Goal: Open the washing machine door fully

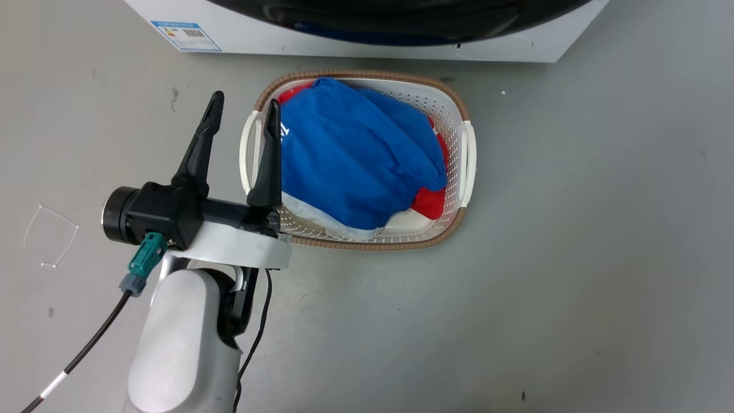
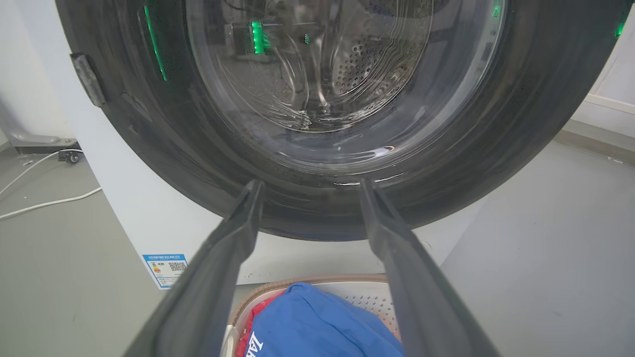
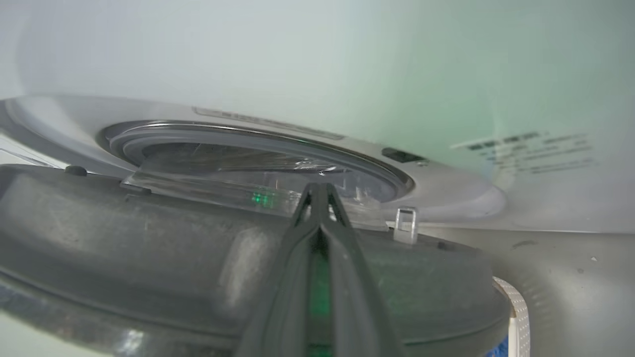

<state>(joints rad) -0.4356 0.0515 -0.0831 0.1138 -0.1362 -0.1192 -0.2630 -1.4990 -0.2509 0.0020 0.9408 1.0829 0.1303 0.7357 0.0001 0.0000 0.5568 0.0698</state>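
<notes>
Head view first: how is the left claw [image 1: 243, 106]? (A)

Its two dark fingers [image 1: 199, 146] are spread wide and hold nothing. It hangs above the floor [image 1: 573, 258], beside the left handle of the white laundry basket [image 1: 453, 115], which stands just before the washing machine [image 1: 275, 43]. (B)

What lies in the basket? (A)

A blue cloth [image 1: 355, 160] on top, a red cloth [image 1: 429, 202] under it, and a white cloth [image 1: 401, 221]. In the left wrist view the blue cloth carries white letters [image 2: 254, 344], cut by the picture's edge, so I cannot read them. (B)

And the washing machine door [image 2: 521, 124]? (A)

In the left wrist view it is straight ahead of the left claw, beyond the basket: a glossy black ring around clear glass, its hinge [image 2: 88, 79] at that view's left. The right wrist view looks at its grey inner side, which stands apart from the machine's round opening [image 3: 248, 134], so the door is partly open. (B)

The right claw [image 3: 320, 191]? (A)

Its fingers are pressed together, with nothing seen between them. It lies along the door's inner side; whether it touches, I cannot tell. (B)

Any writing on the machine? (A)

A blue-edged sticker [image 1: 186, 35] with a QR code sits at the bottom corner of the white front, on the robot's left; its print is too small to read. Grey printed lines [image 3: 531, 146] on the front are blurred. (B)
</notes>
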